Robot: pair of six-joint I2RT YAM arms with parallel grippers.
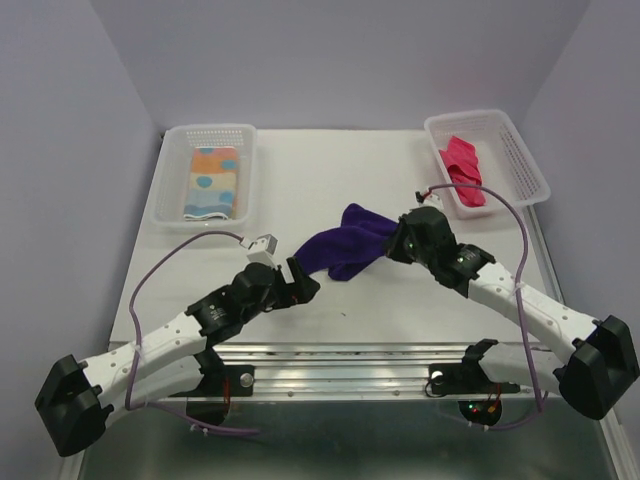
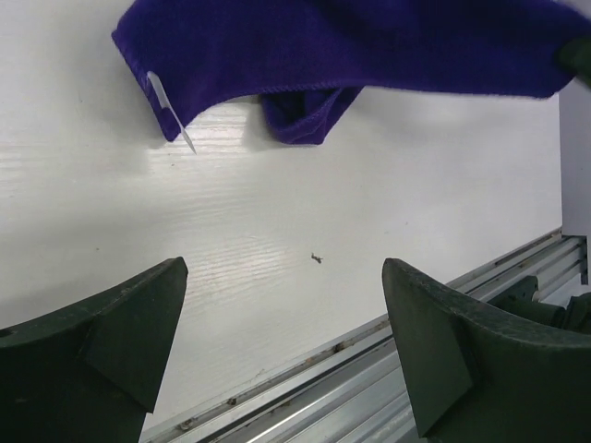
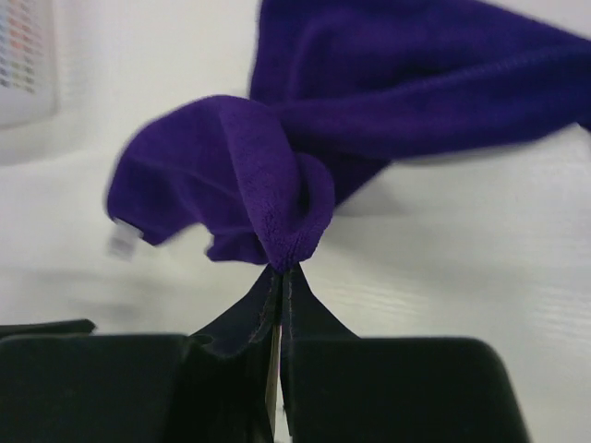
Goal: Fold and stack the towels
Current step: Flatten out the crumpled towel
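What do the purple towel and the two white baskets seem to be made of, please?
The purple towel looks like soft plush cloth, perhaps microfibre: fuzzy matte nap and limp folds. The left basket and right basket look like thin white moulded plastic: their walls are a perforated grid.

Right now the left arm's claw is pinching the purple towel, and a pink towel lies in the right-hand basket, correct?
Not quite. The right wrist view shows the right gripper pinching the purple towel; the left gripper is open and empty. The pink towel does lie in the right-hand basket.
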